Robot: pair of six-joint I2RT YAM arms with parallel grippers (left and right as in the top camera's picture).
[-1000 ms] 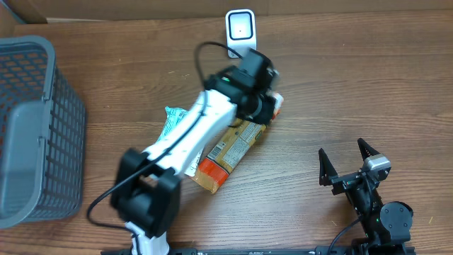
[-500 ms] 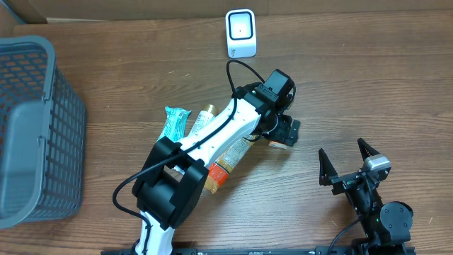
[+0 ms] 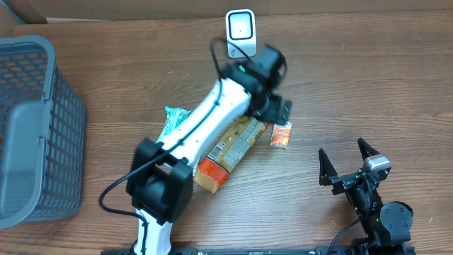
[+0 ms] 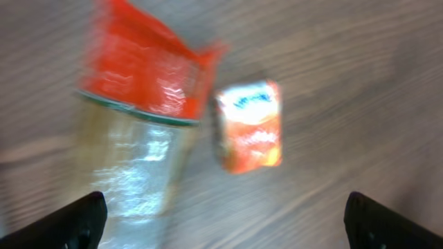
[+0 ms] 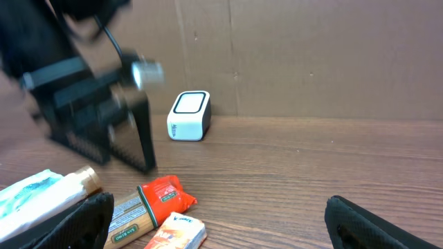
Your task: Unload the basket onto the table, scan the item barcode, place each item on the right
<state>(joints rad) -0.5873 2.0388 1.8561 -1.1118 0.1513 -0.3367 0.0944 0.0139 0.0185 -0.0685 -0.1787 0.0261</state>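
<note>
The item, a small orange box, lies flat on the wooden table just right of a long pasta packet with a red end. My left gripper hovers just above and behind it, open and empty. In the blurred left wrist view the orange box lies beyond the left gripper, beside the packet's red end. The white scanner stands at the table's far edge. My right gripper rests open at the near right. It looks toward the scanner and the box. No barcode shows on the orange box.
A grey mesh basket takes up the left side. A teal packet and a gold-capped tube lie left of the pasta packet. A cardboard wall runs behind the scanner. The left arm stretches diagonally over the items.
The left gripper carried the orange box down from near the scanner, opened and let it go onto the table, then drew back toward the scanner. The right arm stayed still.
</note>
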